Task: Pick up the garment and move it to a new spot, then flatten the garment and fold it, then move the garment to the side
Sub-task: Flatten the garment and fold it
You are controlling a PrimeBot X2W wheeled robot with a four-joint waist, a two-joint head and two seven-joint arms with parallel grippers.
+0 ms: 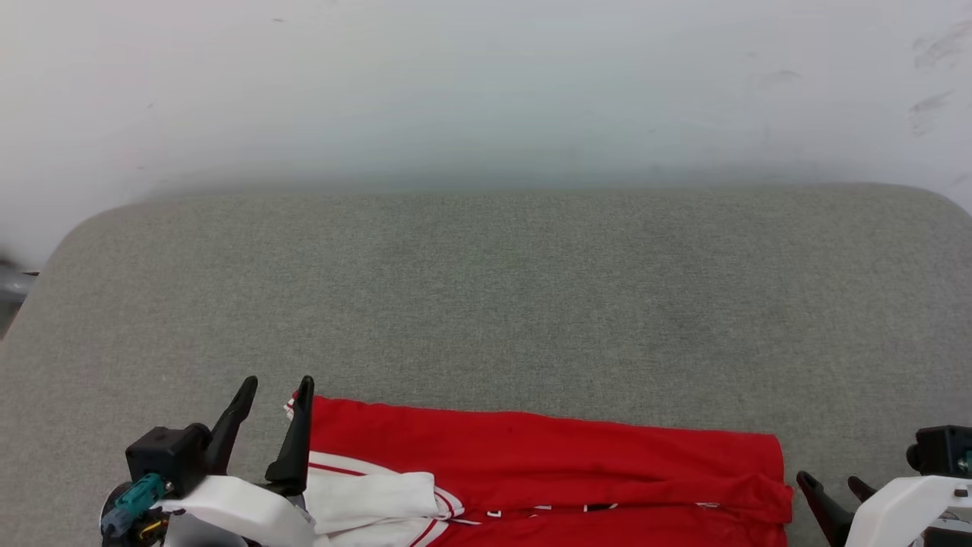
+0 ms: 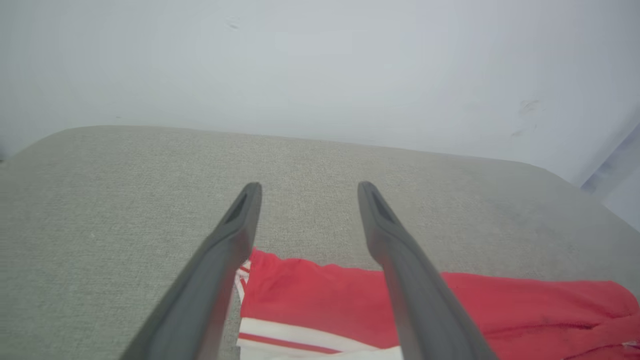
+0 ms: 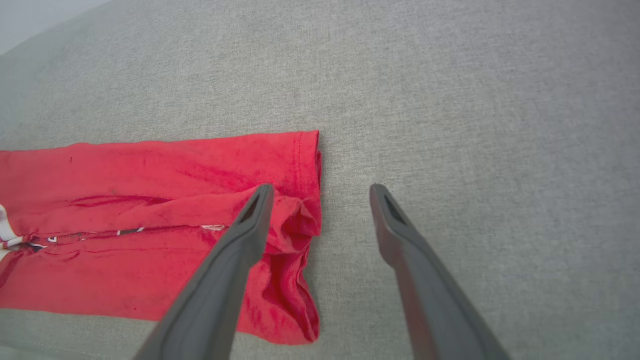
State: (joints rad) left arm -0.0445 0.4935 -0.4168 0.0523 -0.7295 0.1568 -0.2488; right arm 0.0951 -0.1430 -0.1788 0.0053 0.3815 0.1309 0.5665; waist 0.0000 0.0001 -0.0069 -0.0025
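Garment lies as a long red strip along the near edge of the grey pad, with its lower part cut off by the head view's bottom edge. I judge the lengthwise fold done and an end-to-end fold next.

Left gripper: jaws wide, holding nothing, straddling the strip's left corner by the striped trim. Right gripper: also wide and empty. In the wrist view one finger sits over the hem end and the other over bare pad.

How I'd do it:
- Pinch both layers at each end, not just the top one.
- The right end has a bunched, rolled corner. I'd grip inboard of it or smooth it first, or the crease gets locked in.
- Keep both lifts level and the strip taut.

Materials: the garment is thin, limp jersey knit with soft wrinkles and a stitched hem. A white sleeve is folded over the red. The pad is a coarse woven textile with rounded corners, probably grabby, so I'd lift the garment rather than drag it. The wall behind is plain and pale.
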